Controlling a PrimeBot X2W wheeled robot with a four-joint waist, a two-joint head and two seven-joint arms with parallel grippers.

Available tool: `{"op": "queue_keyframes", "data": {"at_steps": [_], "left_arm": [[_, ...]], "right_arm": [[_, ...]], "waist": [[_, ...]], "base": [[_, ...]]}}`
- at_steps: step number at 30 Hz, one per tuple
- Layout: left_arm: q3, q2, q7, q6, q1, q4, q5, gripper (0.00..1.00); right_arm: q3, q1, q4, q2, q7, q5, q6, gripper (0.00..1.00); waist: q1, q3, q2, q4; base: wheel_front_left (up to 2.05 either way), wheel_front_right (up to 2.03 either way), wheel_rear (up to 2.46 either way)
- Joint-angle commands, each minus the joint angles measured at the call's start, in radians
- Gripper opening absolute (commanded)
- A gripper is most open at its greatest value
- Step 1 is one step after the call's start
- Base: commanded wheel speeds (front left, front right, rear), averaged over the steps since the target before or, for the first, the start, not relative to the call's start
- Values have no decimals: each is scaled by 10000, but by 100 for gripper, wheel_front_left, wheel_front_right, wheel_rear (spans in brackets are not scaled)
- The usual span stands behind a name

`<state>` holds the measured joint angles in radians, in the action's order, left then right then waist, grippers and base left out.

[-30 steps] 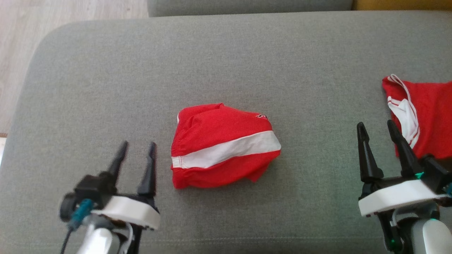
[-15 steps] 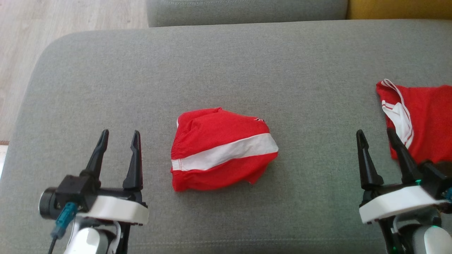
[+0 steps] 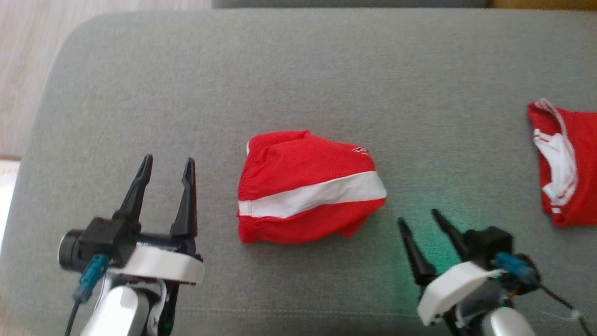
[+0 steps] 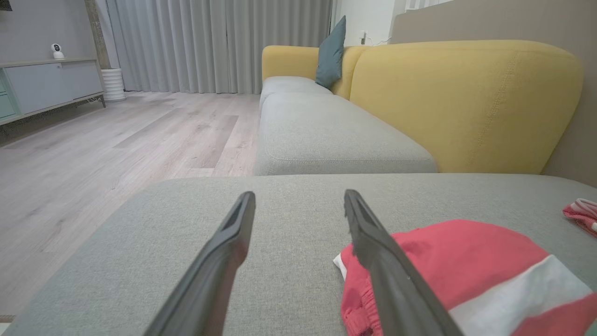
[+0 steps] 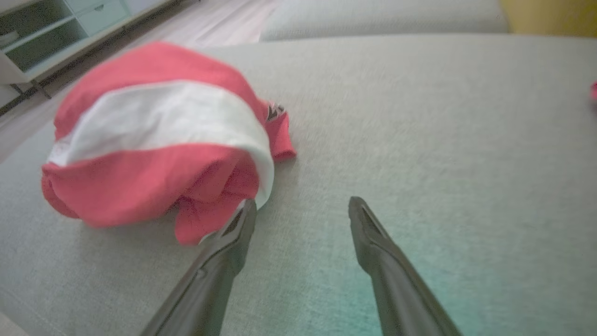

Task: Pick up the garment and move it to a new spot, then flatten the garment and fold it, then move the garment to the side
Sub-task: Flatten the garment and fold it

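Observation:
A red garment [image 3: 308, 186] with a white stripe lies bunched in the middle of the grey cushion [image 3: 298, 84]. It also shows at lower right in the left wrist view as the garment [image 4: 466, 266], and at left in the right wrist view as the garment [image 5: 154, 135]. My left gripper [image 3: 167, 165] stands open just left of it, not touching. My right gripper [image 3: 419, 218] is open, just right of and below the bundle's lower right corner, its left finger [image 5: 233, 238] close to the cloth's edge. Nothing is held.
A second red and white garment [image 3: 566, 163] lies at the cushion's right edge. Wooden floor [image 3: 28, 60] lies past the left edge. A yellow sofa back [image 4: 466, 102] and another grey seat [image 4: 326, 135] stand beyond.
My right gripper has swung left and down, toward the bundle's lower right corner. The left gripper has drawn slightly away from the bundle. The camera has also shifted.

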<state>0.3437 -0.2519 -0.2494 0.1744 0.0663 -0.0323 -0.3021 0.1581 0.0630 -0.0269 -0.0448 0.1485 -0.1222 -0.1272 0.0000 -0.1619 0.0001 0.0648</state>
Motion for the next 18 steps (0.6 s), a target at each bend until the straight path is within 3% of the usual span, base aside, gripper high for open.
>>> {"op": "queue_keyframes", "data": {"at_steps": [1,11,12,13,14,18], "left_arm": [[-345,-122,-84,-89,590,-307,68,100],[-357,53,-115,-249,998,-125,112,100],[-365,69,-116,-253,1011,-113,123,100],[-370,86,-117,-256,1019,-104,134,100],[-379,103,-119,-256,1021,-95,145,100],[-433,144,-121,-265,1010,-116,174,100]], "right_arm": [[430,-645,-55,-56,-150,-42,-35,100],[1268,-2365,-2366,-69,-994,-353,-35,100],[1353,-2461,-2491,-97,-1034,-407,-35,85],[1408,-2532,-2592,-129,-1068,-456,-35,38],[1430,-2574,-2648,-148,-1118,-542,-35,0],[1368,-2606,-2505,-335,-1283,-708,-35,0]], "waist": [[0,-223,-1,221],[0,-668,-1,551],[0,-680,-1,559],[0,-686,-1,564],[0,-683,-1,563],[0,-661,-1,526]], "base": [[0,0,0],[0,0,0],[0,0,0],[0,0,0],[0,0,0],[0,0,0]]}}
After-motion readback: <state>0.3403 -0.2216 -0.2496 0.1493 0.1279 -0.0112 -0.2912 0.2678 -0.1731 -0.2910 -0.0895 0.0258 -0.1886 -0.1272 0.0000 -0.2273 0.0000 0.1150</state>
